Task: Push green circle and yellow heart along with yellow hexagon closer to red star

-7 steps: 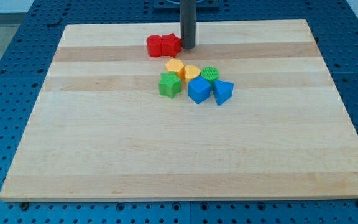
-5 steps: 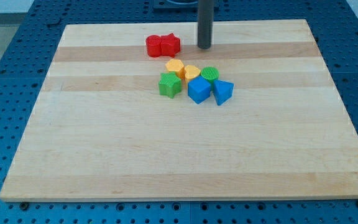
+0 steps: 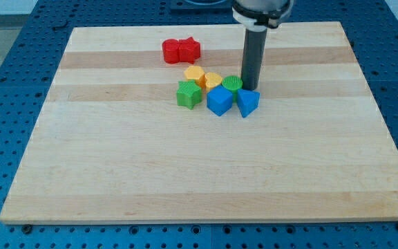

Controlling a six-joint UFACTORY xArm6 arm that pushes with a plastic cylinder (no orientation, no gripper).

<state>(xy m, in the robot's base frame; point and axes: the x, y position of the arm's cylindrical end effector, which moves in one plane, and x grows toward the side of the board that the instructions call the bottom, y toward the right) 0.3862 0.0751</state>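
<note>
My tip stands just right of the green circle, above the blue triangle block. The yellow heart lies left of the circle, and the yellow hexagon left of the heart. The red star sits near the view's top, touching a second red block on its left, a short way above the yellow blocks.
A green star lies below the hexagon. A blue cube sits below the heart and circle, next to the blue triangle block. All rest on a wooden board over a blue perforated table.
My tip has moved from beside the red star to the right and down toward the view's bottom, arriving just right of the green circle. The blocks have not visibly moved.
</note>
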